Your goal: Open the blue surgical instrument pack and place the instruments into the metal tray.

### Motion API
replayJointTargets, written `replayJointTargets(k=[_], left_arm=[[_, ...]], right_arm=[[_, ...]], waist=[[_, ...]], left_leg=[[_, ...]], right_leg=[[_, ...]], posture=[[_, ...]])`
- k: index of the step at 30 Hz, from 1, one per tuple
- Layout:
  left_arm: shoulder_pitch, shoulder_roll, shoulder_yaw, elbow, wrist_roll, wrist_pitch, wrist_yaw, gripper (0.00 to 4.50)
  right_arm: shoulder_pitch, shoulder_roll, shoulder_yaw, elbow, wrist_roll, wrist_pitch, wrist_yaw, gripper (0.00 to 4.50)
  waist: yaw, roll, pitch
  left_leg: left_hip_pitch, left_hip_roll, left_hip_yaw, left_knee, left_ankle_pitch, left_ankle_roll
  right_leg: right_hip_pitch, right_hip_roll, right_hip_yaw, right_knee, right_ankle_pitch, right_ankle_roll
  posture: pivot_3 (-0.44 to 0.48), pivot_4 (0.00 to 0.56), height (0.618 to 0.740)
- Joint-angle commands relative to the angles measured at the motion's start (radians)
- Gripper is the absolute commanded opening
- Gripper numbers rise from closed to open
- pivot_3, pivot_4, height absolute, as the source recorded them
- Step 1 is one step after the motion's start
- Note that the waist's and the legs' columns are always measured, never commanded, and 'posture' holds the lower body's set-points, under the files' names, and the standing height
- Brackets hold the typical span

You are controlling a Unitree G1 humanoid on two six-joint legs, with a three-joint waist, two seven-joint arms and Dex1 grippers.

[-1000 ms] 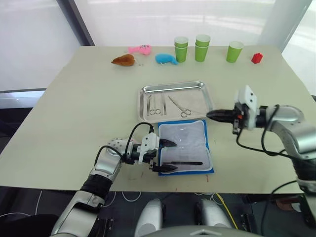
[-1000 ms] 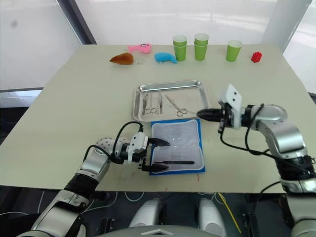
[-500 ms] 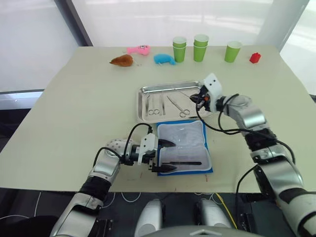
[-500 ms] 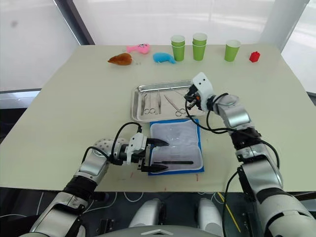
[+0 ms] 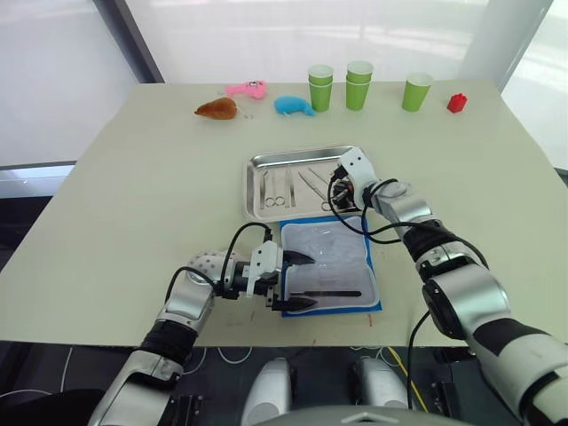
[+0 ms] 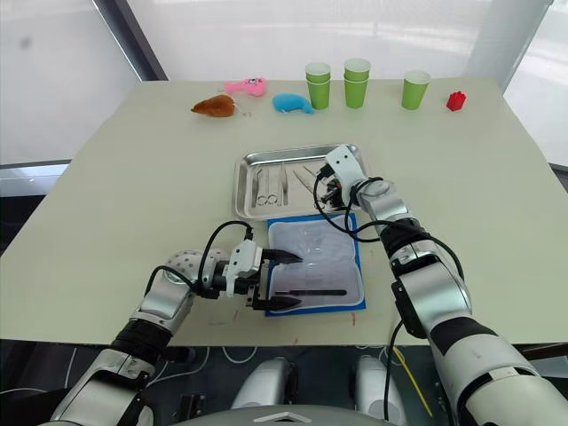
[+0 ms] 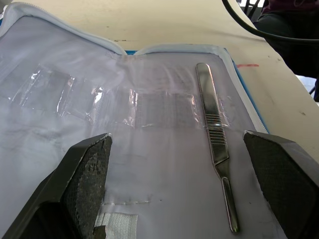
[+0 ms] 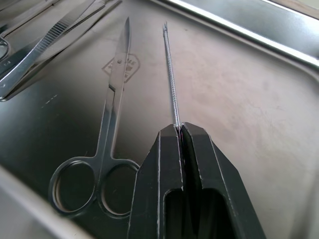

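Note:
The blue surgical instrument pack (image 5: 330, 264) lies open on the table with its white lining (image 7: 75, 124) up. One dark flat instrument (image 7: 214, 134) still rests on the lining near the front edge. My left gripper (image 5: 304, 280) stands open at the pack's left edge, one finger on each side of that instrument's end. Just behind the pack sits the metal tray (image 5: 302, 156), holding scissors (image 8: 107, 129), tweezers (image 8: 40, 47) and other instruments. My right gripper (image 5: 338, 193) is low inside the tray's right part, shut on a thin needle-like instrument (image 8: 171, 74) whose tip lies on the tray floor.
Along the far edge of the table stand green cups (image 5: 320, 87) (image 5: 358, 84) (image 5: 414, 91), a red block (image 5: 458, 103), a blue plush toy (image 5: 293, 106), a pink toy (image 5: 248, 89) and a brown toy (image 5: 220, 109). The tray's raised rim (image 8: 239, 30) borders my right gripper.
My right arm has swung from the right of the pack in over the tray and come down into it with the thin instrument. The left gripper has stayed put.

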Motion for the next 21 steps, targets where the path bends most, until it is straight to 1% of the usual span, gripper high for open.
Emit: replayJointTargets(k=[1,3,4,5,6,9,12,16,18,21], left_arm=[[0.081,0.018,-0.076,0.102,0.087,0.090,0.010,4.50],[0.082,0.020,-0.076,0.100,0.087,0.092,0.011,4.50],[0.083,0.021,-0.077,0.099,0.086,0.093,0.012,4.50],[0.083,0.022,-0.077,0.098,0.086,0.093,0.012,4.50],[0.084,0.022,-0.077,0.097,0.086,0.094,0.012,4.50],[0.085,0.023,-0.078,0.095,0.085,0.096,0.012,4.50],[0.083,0.021,-0.078,0.098,0.086,0.095,0.012,4.50],[0.077,0.020,-0.077,0.105,0.087,0.092,0.010,4.50],[0.074,0.019,-0.077,0.108,0.087,0.091,0.010,4.50],[0.073,0.019,-0.077,0.112,0.088,0.089,0.010,4.50]], right_arm=[[-0.025,0.007,-0.019,0.014,-0.002,-0.031,0.005,0.31],[-0.026,0.006,-0.024,0.014,-0.003,-0.043,0.017,0.87],[-0.026,0.005,-0.025,0.009,-0.003,-0.048,0.021,1.33],[-0.027,0.004,-0.026,0.004,-0.004,-0.053,0.024,1.89],[-0.028,0.003,-0.031,-0.006,0.001,-0.054,0.031,2.18],[-0.030,-0.005,-0.046,-0.037,0.013,-0.061,0.051,3.55],[-0.014,-0.028,-0.061,-0.114,0.032,-0.071,0.095,3.55],[0.067,-0.077,-0.065,-0.296,0.074,-0.067,0.217,3.55],[0.136,-0.109,-0.071,-0.416,0.108,-0.065,0.273,3.55],[0.265,-0.174,-0.083,-0.647,0.196,-0.035,0.395,3.55]], waist=[[-0.004,0.000,0.000],[-0.005,0.000,0.000],[-0.007,0.000,0.000],[-0.008,0.000,0.000],[-0.009,0.000,0.000],[-0.011,0.000,0.000],[-0.011,0.001,0.001],[-0.010,0.000,0.000],[-0.010,0.000,0.000],[-0.009,0.000,0.001]], left_leg=[[0.000,0.000,0.000,0.000,0.000,0.000],[0.000,0.000,0.000,0.000,0.000,0.000],[0.000,0.000,0.000,0.000,0.000,0.000],[0.000,0.000,0.000,0.000,0.000,0.000],[0.000,0.000,0.000,0.000,0.000,0.000],[0.000,0.000,0.000,0.000,0.000,0.000],[0.000,0.000,0.000,0.000,0.000,0.000],[0.000,0.000,-0.001,0.000,0.000,0.000],[0.000,0.000,-0.001,0.000,0.000,0.000],[-0.001,0.000,-0.002,0.000,0.000,0.000]], right_leg=[[0.000,0.000,0.000,0.000,0.000,0.000],[0.000,0.000,0.000,0.000,0.000,0.000],[0.000,0.000,0.000,0.000,0.000,0.000],[0.000,0.000,0.000,0.000,0.000,0.001],[0.000,0.000,0.000,0.000,0.000,0.001],[0.000,0.000,0.000,0.000,0.000,0.001],[0.000,0.000,0.000,0.000,0.000,0.001],[0.000,0.000,-0.001,0.000,0.000,0.001],[0.000,0.000,-0.001,0.000,0.000,0.001],[0.000,0.000,-0.001,0.000,0.000,0.001]], posture=[[0.000,0.150,0.740],[0.000,0.150,0.740],[0.000,0.150,0.740],[0.000,0.150,0.740],[0.000,0.150,0.740],[0.000,0.150,0.740],[0.000,0.150,0.740],[0.000,0.150,0.740],[0.000,0.150,0.740],[0.000,0.150,0.740]])
